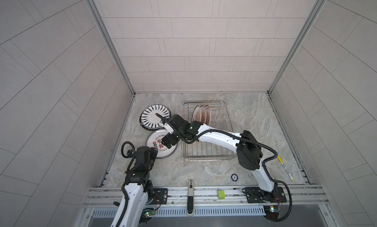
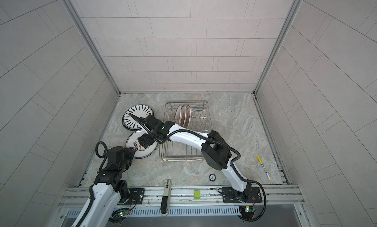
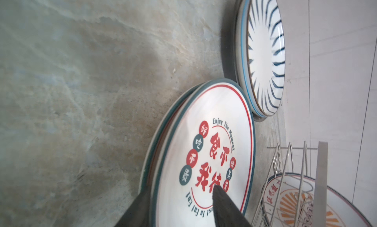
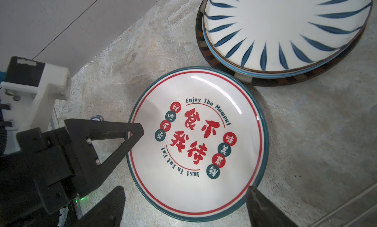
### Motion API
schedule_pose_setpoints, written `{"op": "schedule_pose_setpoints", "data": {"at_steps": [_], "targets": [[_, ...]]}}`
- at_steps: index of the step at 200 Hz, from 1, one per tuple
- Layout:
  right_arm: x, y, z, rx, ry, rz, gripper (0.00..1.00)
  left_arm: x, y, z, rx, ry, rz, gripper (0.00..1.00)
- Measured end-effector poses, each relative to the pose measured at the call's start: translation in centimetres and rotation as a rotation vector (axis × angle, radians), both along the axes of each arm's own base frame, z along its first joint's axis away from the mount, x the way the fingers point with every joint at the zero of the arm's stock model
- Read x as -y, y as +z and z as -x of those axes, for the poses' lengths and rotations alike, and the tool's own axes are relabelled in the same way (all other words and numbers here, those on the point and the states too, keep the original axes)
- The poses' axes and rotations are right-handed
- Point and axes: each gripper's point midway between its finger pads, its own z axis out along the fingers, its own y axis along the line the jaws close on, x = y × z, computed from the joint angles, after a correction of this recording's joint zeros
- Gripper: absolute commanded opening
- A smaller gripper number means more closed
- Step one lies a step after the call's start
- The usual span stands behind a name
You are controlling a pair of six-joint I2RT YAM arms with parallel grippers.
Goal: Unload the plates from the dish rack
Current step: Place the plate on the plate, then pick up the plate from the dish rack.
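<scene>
The dish rack (image 1: 206,154) holds three plates (image 1: 202,113) upright at its far end; an orange-sunburst one (image 3: 289,205) shows through the wires. To its left, a blue-striped plate (image 1: 152,115) lies on a darker plate (image 4: 265,81). Nearer, a plate with red Chinese characters (image 4: 193,134) lies flat on another of its kind. My left gripper (image 3: 181,195) is open with this top plate's near rim between its jaws. One of its fingers (image 4: 122,138) hangs over the rim. My right gripper (image 4: 185,209) hovers open above the same plate, holding nothing.
A yellow-capped pen (image 1: 285,168) lies at the table's right side and a small round token (image 1: 234,177) near the front edge. A green block (image 1: 221,194) and a black-and-white tool (image 1: 190,195) rest on the front rail. Tiled walls close in three sides.
</scene>
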Motion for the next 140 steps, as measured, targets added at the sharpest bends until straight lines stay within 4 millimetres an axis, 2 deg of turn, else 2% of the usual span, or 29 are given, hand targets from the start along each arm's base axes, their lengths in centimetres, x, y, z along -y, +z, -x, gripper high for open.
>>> {"op": "schedule_pose_setpoints", "data": {"at_steps": [23,32,64,90,118,140], "targets": [[0.0,0.0,0.0,0.003,-0.003,0.003,0.94,-0.2,0.7,-0.4,0.036,0.013,-0.001,0.88],[0.1,-0.1,-0.1,0.004,-0.005,0.006,0.94,-0.3,0.8,-0.3,0.039,0.016,-0.006,0.91],[0.4,0.5,-0.2,0.023,-0.017,0.015,0.94,-0.8,1.1,0.0,0.049,0.040,-0.028,0.92],[0.7,2.0,-0.3,0.053,-0.024,0.005,0.94,-1.1,1.5,0.3,0.054,0.052,-0.039,0.92],[1.3,4.0,-0.6,0.099,-0.042,-0.010,0.94,-1.2,2.8,0.1,0.080,0.046,-0.052,0.90],[2.5,5.3,-0.5,0.129,-0.061,-0.008,0.94,-1.2,4.1,-0.3,0.100,0.040,-0.059,0.89]]}}
